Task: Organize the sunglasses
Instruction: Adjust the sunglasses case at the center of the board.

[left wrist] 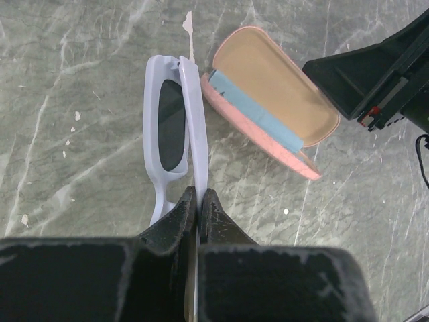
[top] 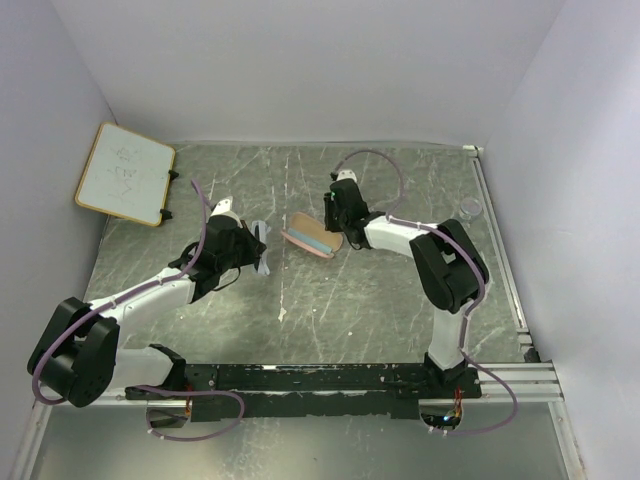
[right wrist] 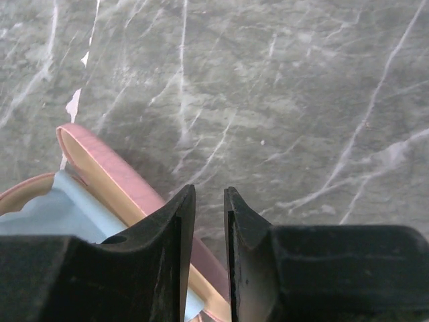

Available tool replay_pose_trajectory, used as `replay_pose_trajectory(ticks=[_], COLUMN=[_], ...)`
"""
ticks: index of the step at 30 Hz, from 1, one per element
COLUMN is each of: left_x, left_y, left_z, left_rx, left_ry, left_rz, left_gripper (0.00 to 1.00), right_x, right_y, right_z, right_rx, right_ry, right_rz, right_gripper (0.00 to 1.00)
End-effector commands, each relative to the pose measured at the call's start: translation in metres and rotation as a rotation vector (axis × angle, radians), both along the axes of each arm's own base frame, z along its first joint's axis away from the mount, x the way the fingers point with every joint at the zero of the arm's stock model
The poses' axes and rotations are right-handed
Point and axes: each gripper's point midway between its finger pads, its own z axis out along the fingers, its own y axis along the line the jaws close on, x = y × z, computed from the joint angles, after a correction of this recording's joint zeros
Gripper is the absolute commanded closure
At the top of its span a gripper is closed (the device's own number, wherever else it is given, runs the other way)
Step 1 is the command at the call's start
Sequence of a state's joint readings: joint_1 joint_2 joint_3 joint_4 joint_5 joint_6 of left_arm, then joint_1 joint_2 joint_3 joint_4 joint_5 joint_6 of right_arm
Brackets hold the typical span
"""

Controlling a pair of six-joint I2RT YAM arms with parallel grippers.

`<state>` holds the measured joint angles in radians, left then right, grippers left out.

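- Step now: getting the sunglasses (left wrist: 171, 127) into the open pink case (left wrist: 268, 74), just right of them.
- Pinched at the frame by the tight-pressed left gripper (left wrist: 199, 201).
- Thin gap in the right gripper (right wrist: 209, 201) at the case rim; can't tell if holding.
- Next: lift, lay on the blue cloth (left wrist: 258, 114).
- Writing on the whiteboard (top: 125, 172) too small to read.

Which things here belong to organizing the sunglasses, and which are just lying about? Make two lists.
Belong to the job:
sunglasses, pinched by the left gripper; open pink case beside them, likely their home; blue cloth inside it; right gripper at the case.

Lying about:
whiteboard, far left; small clear object, far right.
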<state>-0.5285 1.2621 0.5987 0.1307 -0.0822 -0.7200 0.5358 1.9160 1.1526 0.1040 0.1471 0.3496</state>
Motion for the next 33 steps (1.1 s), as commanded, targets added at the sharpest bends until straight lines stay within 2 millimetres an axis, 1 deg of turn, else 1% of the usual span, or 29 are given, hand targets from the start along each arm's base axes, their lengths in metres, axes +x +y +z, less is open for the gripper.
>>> replay_pose_trajectory(ticks=[1,5,10,19,22,23,26,30,33], left_x=[0.008,0.008,0.008,0.009,0.010,0.011,0.012,0.016,0.020], left_y=[-0.008,-0.007,-0.006,-0.007,-0.008,-0.009,-0.010,-0.011,-0.020], left_z=[0.027,0.026,0.027,0.024,0.024,0.024,0.027,0.036,0.044], left_rx=[-0.030,-0.023,-0.025,-0.027,-0.028,-0.028,-0.022,-0.022,-0.041], left_ry=[-0.073,-0.068,-0.072,-0.068,-0.067,-0.066,-0.071,-0.088,-0.102], left_rz=[-0.019,-0.014,-0.011,-0.007,-0.012,-0.014,-0.017,-0.022,-0.053], left_gripper=[0.93,0.93,0.93,0.93,0.93,0.93,0.93,0.93,0.93], right_x=[-0.018,-0.033,-0.050,-0.068,-0.069,-0.075,-0.080,-0.082,-0.082], right_y=[0.020,0.028,0.032,0.034,0.038,0.034,0.031,0.032,0.032], right_z=[-0.003,-0.005,-0.008,-0.009,-0.004,-0.011,-0.015,-0.014,-0.014], right_rx=[0.003,-0.004,-0.008,-0.003,0.002,-0.008,-0.008,-0.002,0.002], right_ry=[0.013,0.022,0.035,0.043,0.030,0.046,0.054,0.051,0.051], right_rz=[0.052,0.078,0.094,0.108,0.112,0.112,0.112,0.115,0.115], right_gripper=[0.76,0.76,0.76,0.76,0.76,0.76,0.76,0.75,0.75])
